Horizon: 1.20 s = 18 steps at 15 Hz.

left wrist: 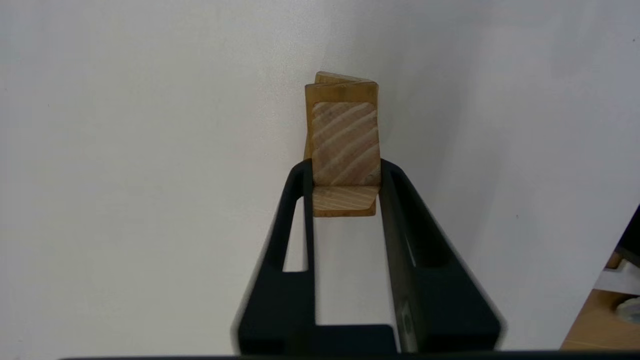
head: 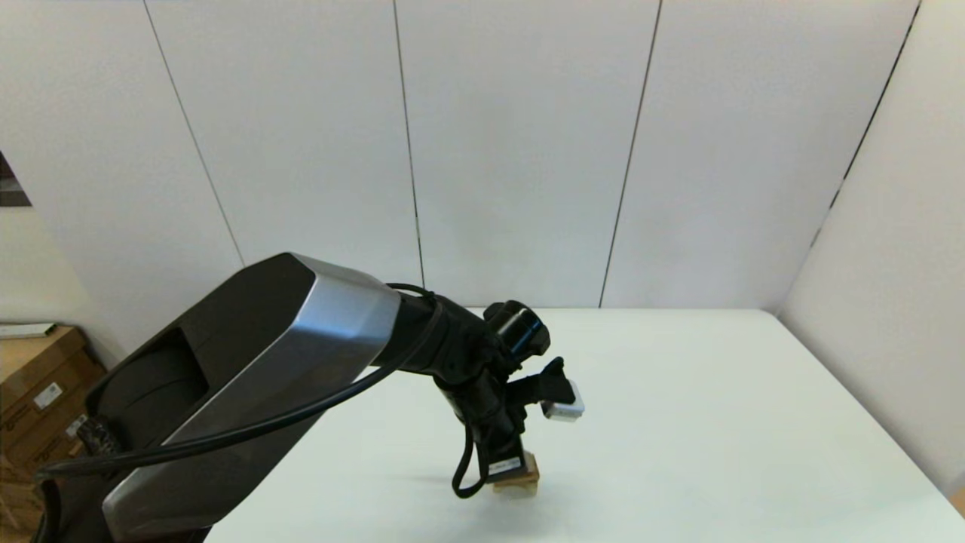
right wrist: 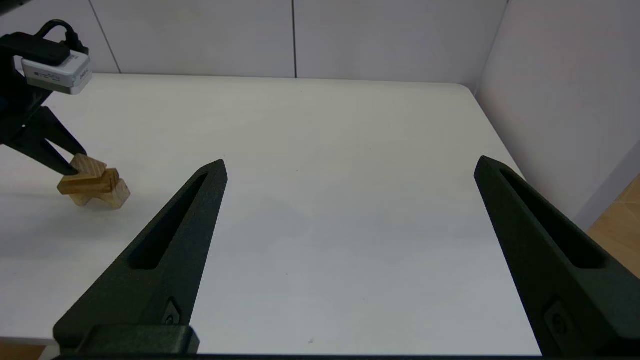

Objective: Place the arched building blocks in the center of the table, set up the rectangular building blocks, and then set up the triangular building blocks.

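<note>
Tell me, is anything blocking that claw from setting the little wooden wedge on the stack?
Nothing visible. The left gripper is releasing the triangular block, already atop the rectangular slab and the arched block.

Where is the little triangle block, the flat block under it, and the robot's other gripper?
triangular block (left wrist: pixel 345 142), left wrist view, striped sloped face.
rectangular block (right wrist: pixel 82 184), right wrist view, long edge.
right gripper (right wrist: pixel 350 167), right wrist view, midway between fingertips.
</note>
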Available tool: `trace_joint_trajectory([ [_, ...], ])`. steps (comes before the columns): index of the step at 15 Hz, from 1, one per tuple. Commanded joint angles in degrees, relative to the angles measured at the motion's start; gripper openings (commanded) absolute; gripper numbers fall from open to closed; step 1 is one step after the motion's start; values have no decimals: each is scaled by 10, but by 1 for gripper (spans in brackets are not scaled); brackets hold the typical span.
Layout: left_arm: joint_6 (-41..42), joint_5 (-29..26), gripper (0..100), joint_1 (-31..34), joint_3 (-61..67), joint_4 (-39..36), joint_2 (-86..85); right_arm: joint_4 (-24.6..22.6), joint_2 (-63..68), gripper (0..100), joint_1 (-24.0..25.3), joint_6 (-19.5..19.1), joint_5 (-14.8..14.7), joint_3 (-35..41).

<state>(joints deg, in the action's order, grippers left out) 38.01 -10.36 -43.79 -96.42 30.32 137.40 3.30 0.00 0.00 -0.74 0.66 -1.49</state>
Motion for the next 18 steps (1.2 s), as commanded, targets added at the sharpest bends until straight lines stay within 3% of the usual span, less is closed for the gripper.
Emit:
trace_joint_trajectory([
  [1,3,-1,100,0,3,2,1,0,0,100,0,0,0,0],
  [8,-39,10,100,21,-1,-1,-49,0,0,100,0,0,0,0],
  [13,-94,68,100,133,24,37,-210,0,0,100,0,0,0,0],
  [18,-134,146,100,305,156,79,-457,0,0,100,0,0,0,0],
])
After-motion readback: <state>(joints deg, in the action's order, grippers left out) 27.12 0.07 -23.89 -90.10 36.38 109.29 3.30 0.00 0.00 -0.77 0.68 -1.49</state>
